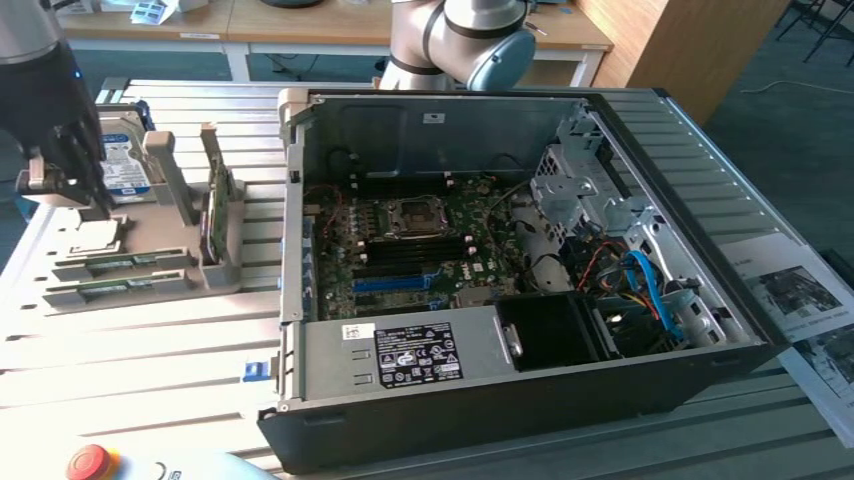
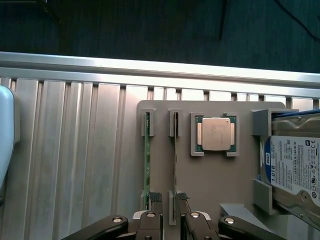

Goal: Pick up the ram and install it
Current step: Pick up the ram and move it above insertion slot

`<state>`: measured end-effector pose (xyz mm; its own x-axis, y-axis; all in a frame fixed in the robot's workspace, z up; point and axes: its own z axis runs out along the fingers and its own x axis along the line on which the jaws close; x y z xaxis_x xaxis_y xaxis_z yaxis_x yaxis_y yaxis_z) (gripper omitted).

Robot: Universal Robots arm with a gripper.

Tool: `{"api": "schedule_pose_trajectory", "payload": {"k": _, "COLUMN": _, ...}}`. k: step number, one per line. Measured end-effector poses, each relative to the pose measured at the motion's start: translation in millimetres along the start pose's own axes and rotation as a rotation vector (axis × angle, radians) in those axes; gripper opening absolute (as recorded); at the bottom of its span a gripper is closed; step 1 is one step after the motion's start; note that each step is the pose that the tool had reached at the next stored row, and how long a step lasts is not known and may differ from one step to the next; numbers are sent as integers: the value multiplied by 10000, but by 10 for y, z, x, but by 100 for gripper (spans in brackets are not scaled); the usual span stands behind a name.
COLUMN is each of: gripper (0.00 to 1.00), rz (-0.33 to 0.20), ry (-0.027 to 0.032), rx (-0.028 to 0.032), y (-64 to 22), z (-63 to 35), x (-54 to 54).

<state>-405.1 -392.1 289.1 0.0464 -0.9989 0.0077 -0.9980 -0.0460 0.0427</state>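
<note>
The black two-fingered gripper (image 2: 168, 200) hangs over one end of the flat grey plastic parts holder (image 2: 210, 185), jaws apart and holding nothing. The ram (image 2: 146, 160), a thin green circuit-board stick, stands on edge in the holder's outer slot. This is at the exterior view's left, well apart from the open black computer case (image 1: 534, 440).

The fingertips straddle the neighbouring slot, with the ram just outside one of them. A straight descent from here would probably miss the ram, or land a pad on a grey slot bracket. A skewed grip could tilt the stick and jam it.

The silver hard drive (image 2: 295, 170) has a blue-white label reading "1.0TB". The black label on the power supply (image 1: 420, 355) is too small to read.
</note>
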Motion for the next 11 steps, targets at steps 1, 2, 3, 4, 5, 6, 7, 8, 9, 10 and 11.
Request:
{"api": "schedule_pose_trajectory", "payload": {"k": 1, "gripper": 25, "rz": 0, "ry": 0, "rx": 0, "y": 0, "z": 13, "x": 3}}
{"api": "schedule_pose_trajectory", "payload": {"k": 2, "gripper": 25, "rz": 0, "ry": 0, "rx": 0, "y": -1, "z": 28, "x": 6}}
{"api": "schedule_pose_trajectory", "payload": {"k": 3, "gripper": 25, "rz": 0, "ry": 0, "rx": 0, "y": -1, "z": 42, "x": 10}}
{"api": "schedule_pose_trajectory", "payload": {"k": 4, "gripper": 25, "rz": 0, "ry": 0, "rx": 0, "y": -2, "z": 57, "x": 12}}
{"api": "schedule_pose_trajectory", "payload": {"k": 5, "gripper": 25, "rz": 0, "ry": 0, "rx": 0, "y": -2, "z": 73, "x": 15}}
{"api": "schedule_pose_trajectory", "payload": {"k": 6, "gripper": 25, "rz": 0, "ry": 0, "rx": 0, "y": -3, "z": 88, "x": 18}}
{"api": "schedule_pose_trajectory", "payload": {"k": 7, "gripper": 25, "rz": 0, "ry": 0, "rx": -1, "y": -4, "z": 104, "x": 21}}
{"api": "schedule_pose_trajectory", "payload": {"k": 8, "gripper": 25, "rz": 0, "ry": 0, "rx": 0, "y": -4, "z": 121, "x": 23}}
{"api": "schedule_pose_trajectory", "payload": {"k": 9, "gripper": 25, "rz": 0, "ry": 0, "rx": -1, "y": -5, "z": 137, "x": 26}}
{"api": "schedule_pose_trajectory", "payload": {"k": 10, "gripper": 25, "rz": 0, "ry": 0, "rx": -1, "y": -5, "z": 154, "x": 28}}
{"api": "schedule_pose_trajectory", "payload": {"k": 11, "gripper": 25, "rz": 0, "ry": 0, "rx": -1, "y": -6, "z": 171, "x": 30}}
